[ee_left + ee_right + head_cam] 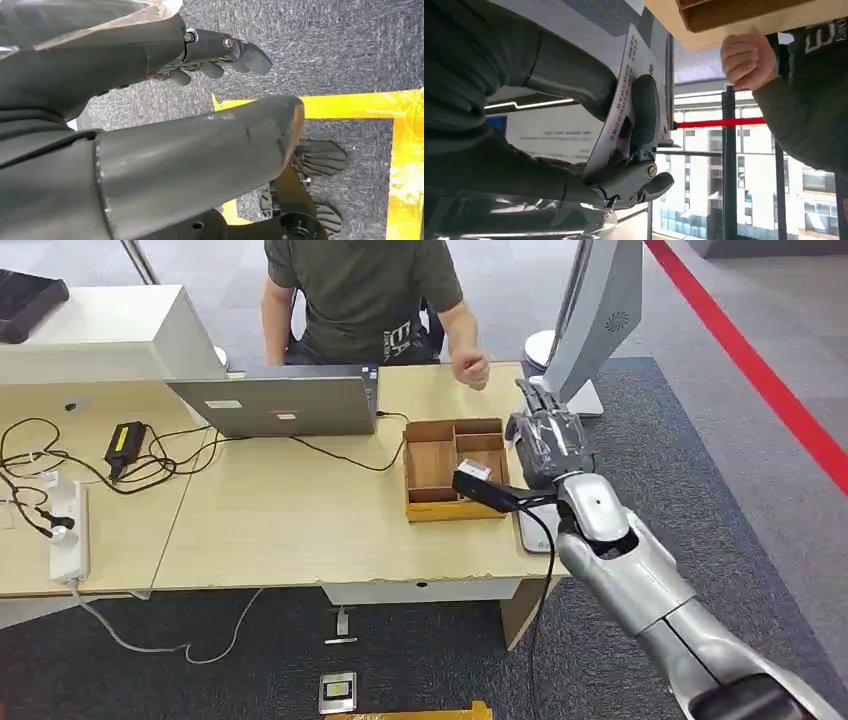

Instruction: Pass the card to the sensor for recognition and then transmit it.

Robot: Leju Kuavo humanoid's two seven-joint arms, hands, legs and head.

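Right hand (624,150): gripped card (621,107), raised beside the box (455,468). Left hand (220,52): empty, fingers loosely curled above carpet (350,45). Table (280,530): wooden. Person's fist (470,367): beyond the box; head cut off.

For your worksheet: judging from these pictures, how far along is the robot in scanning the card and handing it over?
Done: the right hand holds the card, lifted beside the wooden box. In hand: the arm is raised at the table's right end, near the person's fist. Left: the pictures show no completed scan or handover. The left hand hangs over the floor.
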